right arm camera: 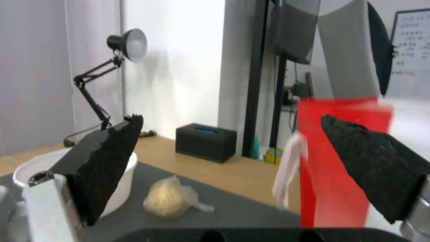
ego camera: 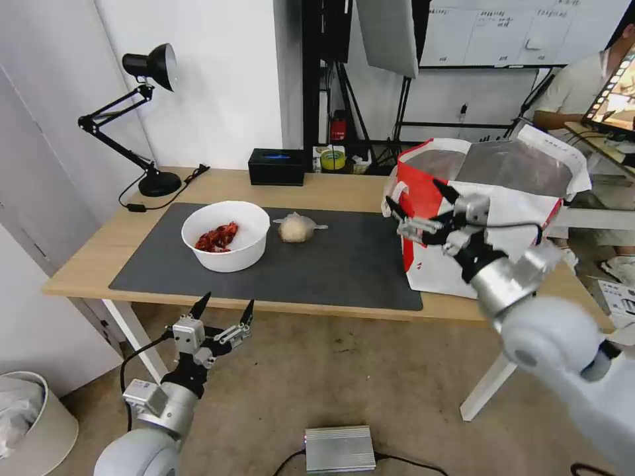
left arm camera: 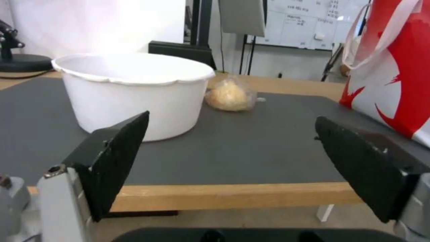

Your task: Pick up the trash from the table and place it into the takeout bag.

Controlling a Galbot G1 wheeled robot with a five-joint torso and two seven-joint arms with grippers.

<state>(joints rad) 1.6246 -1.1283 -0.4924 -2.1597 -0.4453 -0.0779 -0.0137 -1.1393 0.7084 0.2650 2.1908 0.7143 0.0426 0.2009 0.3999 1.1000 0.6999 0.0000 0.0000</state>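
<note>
A white round bowl [ego camera: 227, 235] with red scraps sits on the dark grey mat [ego camera: 344, 264] of the light-wood table [ego camera: 331, 188]. Beside it lies a clear bag with a beige lump [ego camera: 296, 228]. The white-and-red takeout bag [ego camera: 483, 218] stands open at the table's right end. My right gripper [ego camera: 421, 210] hovers open and empty at the takeout bag's near-left corner, above the mat. My left gripper [ego camera: 223, 311] is open and empty below the table's front edge, facing the bowl [left arm camera: 134, 90], the beige lump bag [left arm camera: 229, 95] and the takeout bag [left arm camera: 394, 67]. The right wrist view shows the lump bag [right arm camera: 168, 200] and bowl [right arm camera: 127, 178].
A black desk lamp [ego camera: 149, 125] and a black box [ego camera: 276, 165] stand along the table's back. A tape roll [ego camera: 333, 159] sits behind the table. A silver box [ego camera: 339, 448] lies on the floor, a white bin [ego camera: 30, 423] at the far left. A person sits at the right edge.
</note>
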